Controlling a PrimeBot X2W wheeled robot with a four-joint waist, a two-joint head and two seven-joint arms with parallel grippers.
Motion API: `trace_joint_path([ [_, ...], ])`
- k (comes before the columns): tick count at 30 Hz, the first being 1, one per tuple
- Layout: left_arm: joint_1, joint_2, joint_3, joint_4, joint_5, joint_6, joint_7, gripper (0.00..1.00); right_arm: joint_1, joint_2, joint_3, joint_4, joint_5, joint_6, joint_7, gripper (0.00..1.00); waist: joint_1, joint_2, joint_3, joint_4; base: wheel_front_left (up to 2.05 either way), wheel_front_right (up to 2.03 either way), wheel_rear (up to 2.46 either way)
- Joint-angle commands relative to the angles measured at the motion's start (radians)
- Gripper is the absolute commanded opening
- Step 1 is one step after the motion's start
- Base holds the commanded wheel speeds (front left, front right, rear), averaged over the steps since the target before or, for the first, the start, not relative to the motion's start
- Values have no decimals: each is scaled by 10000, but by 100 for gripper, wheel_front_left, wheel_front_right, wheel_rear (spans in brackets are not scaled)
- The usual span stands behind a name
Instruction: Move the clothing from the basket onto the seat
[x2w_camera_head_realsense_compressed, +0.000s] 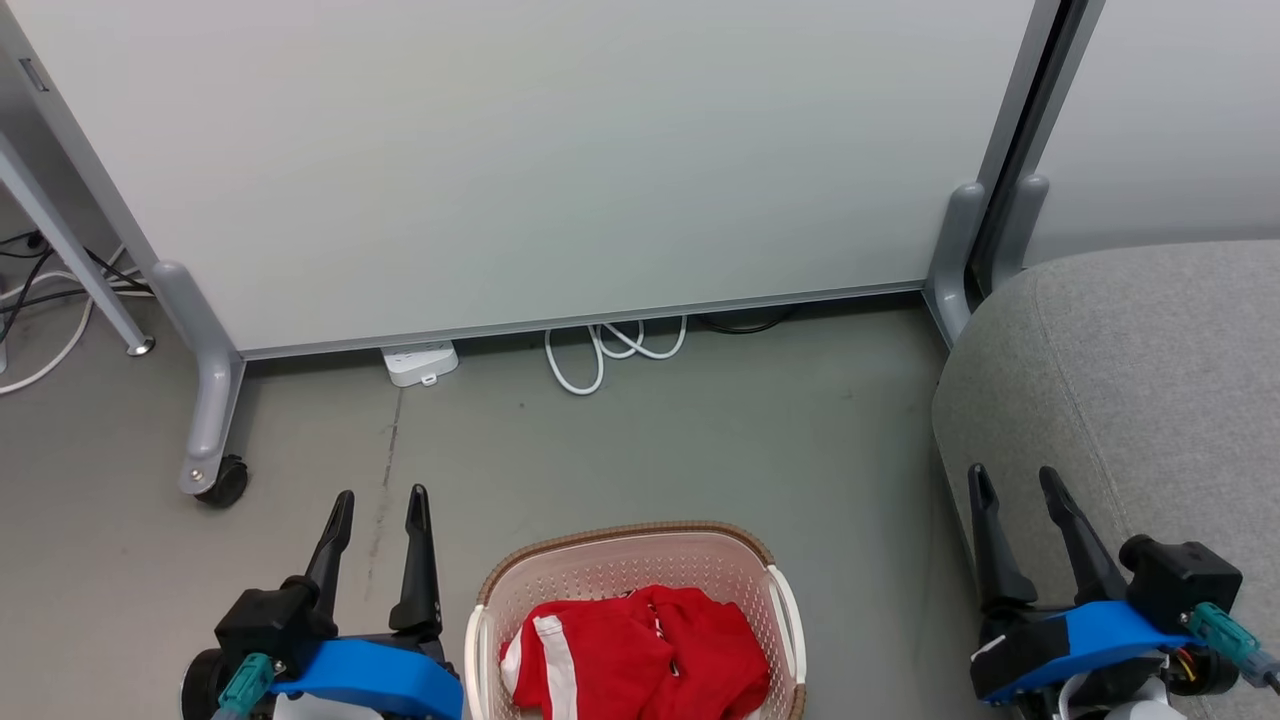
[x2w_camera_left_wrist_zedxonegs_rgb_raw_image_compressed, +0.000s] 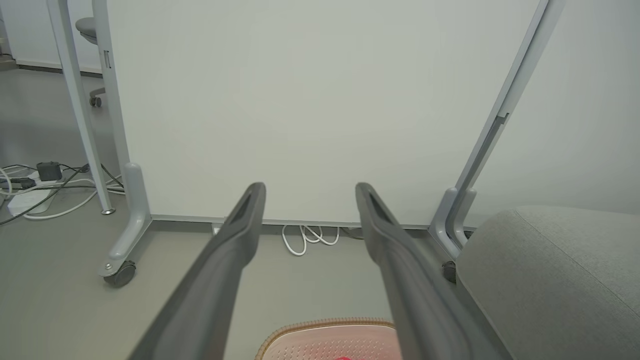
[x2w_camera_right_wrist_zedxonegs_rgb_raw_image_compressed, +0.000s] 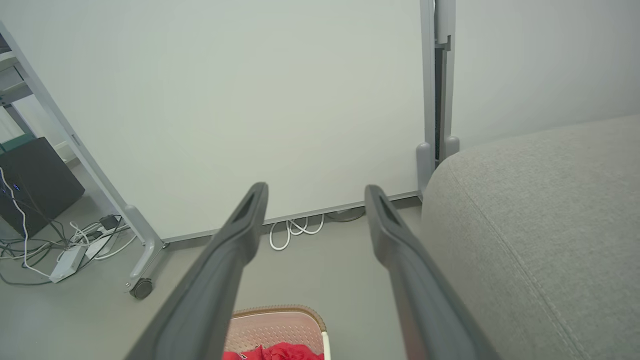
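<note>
Both grippers spread and empty: left gripper (x2w_camera_head_realsense_compressed: 381, 493), right gripper (x2w_camera_head_realsense_compressed: 1013, 471), clothing (x2w_camera_head_realsense_compressed: 640, 650) in the basket (x2w_camera_head_realsense_compressed: 620, 532).
I see my left gripper's fingers standing wide apart with nothing between them, above the floor (x2w_camera_head_realsense_compressed: 700, 440) just left of the basket. My right gripper is spread the same way, also holding nothing, in front of the near edge of the seat (x2w_camera_head_realsense_compressed: 1130, 370). The red, white-striped clothing lies bunched inside the basket, which sits on the floor between my arms, apart from the grey seat on the right. Farther off a pale wheeled panel (x2w_camera_head_realsense_compressed: 560, 150) crosses the floor, with a looped white cable (x2w_camera_head_realsense_compressed: 610, 350) and a power strip (x2w_camera_head_realsense_compressed: 420, 362) at its foot.
</note>
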Motion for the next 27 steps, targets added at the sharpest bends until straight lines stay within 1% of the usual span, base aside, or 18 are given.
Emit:
trace_joint_path([
  [1,-146,67,-1,20,165,38,-73,100,-3,-52,25,-59,-136,0,-70,100,1,0,-9,2,0,0,0],
  [14,-249,75,-202,217,934,82,-314,100,59,-55,-4,-131,-1067,1,-201,100,1,0,18,70,0,0,0],
  [27,-244,74,-105,226,828,98,-300,100,-34,-54,3,-64,-974,1,-237,100,1,0,130,2,0,0,0],
])
